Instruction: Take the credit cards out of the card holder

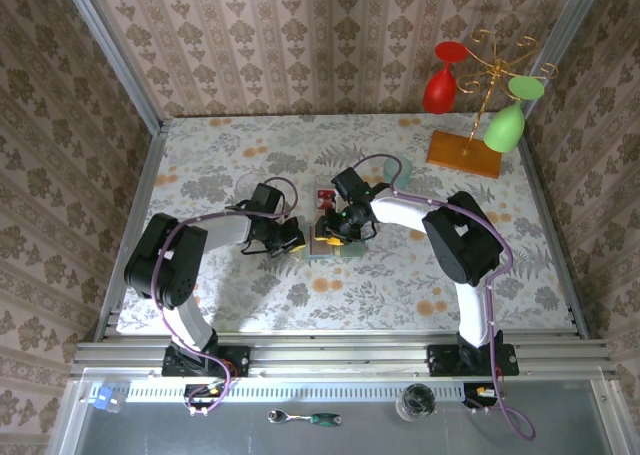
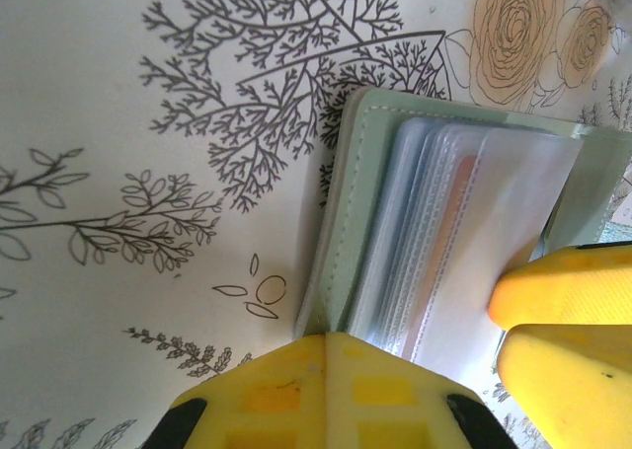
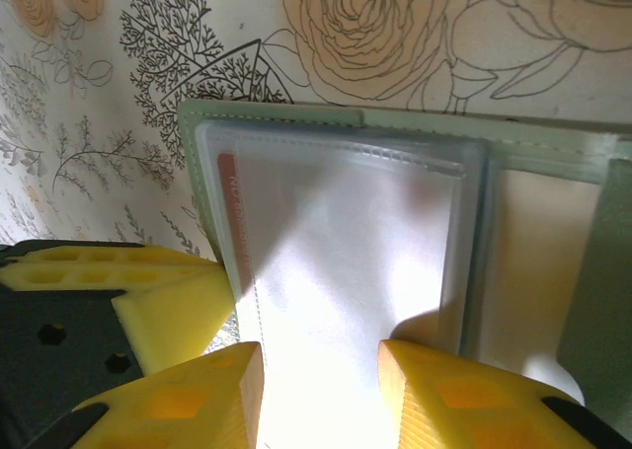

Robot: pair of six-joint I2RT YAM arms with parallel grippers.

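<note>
The holder (image 2: 360,202) lies open near the middle of the table (image 1: 400,275), its clear sleeves fanned upward. The step in hand looks like the draw of a card: one arm steadies the holder while the other works at a sleeve.

The left tool (image 2: 326,340) comes in from 9 o'clock. Its fingers are pressed together with the tip on the holder's near edge. Whether it pinches the cover or only pins it down, I cannot tell.

The right tool (image 3: 321,360) reaches in from the right. Its fingers stand apart over the topmost sleeve (image 3: 346,261) and grip nothing that can be made out.

A red card (image 3: 227,202) shows as a strip along the 9 o'clock edge of that sleeve, and it is not out yet. Next, the right tool probably needs a fingertip on that card's exposed edge. It would then pull along the sleeve's opening while the left keeps the holder from sliding. The slick sleeve may lift with the card.

Count:
- One holder.
- Several sleeves, their number unclear.
- One red card in a sleeve.
- An orange-tinted card (image 2: 459,197) in another sleeve.
- One small red-and-white flat thing (image 1: 325,195) on the table at 12 o'clock of the holder. It may be a card already freed, but it is too small to say.
</note>
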